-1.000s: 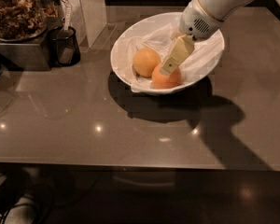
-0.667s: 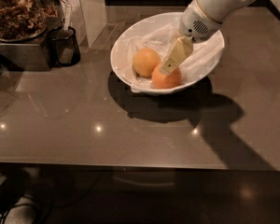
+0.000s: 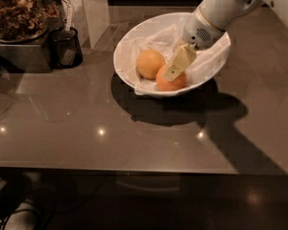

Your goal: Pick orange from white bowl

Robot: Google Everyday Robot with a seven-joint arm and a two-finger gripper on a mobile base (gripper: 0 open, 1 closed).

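The white bowl (image 3: pixel 121 51), wide and glossy with a crinkled white lining, stands on the brown table at the back middle. The deep reddish-orange orange (image 3: pixel 164 84) lies in its front part. A paler yellow-orange fruit (image 3: pixel 149 63) lies just left of it, touching it. My gripper (image 3: pixel 174 72) comes down from the upper right into the bowl. Its cream tip is in front of the top of the orange and covers part of it. The white arm (image 3: pixel 216 13) hides the bowl's right rear.
A black cup (image 3: pixel 67 48) with a utensil stands left of the bowl. A container of brown dried pieces (image 3: pixel 17 8) sits at the far left on a dark stand. A white upright panel (image 3: pixel 93 8) stands behind. The table's front edge (image 3: pixel 134 169) runs across below.
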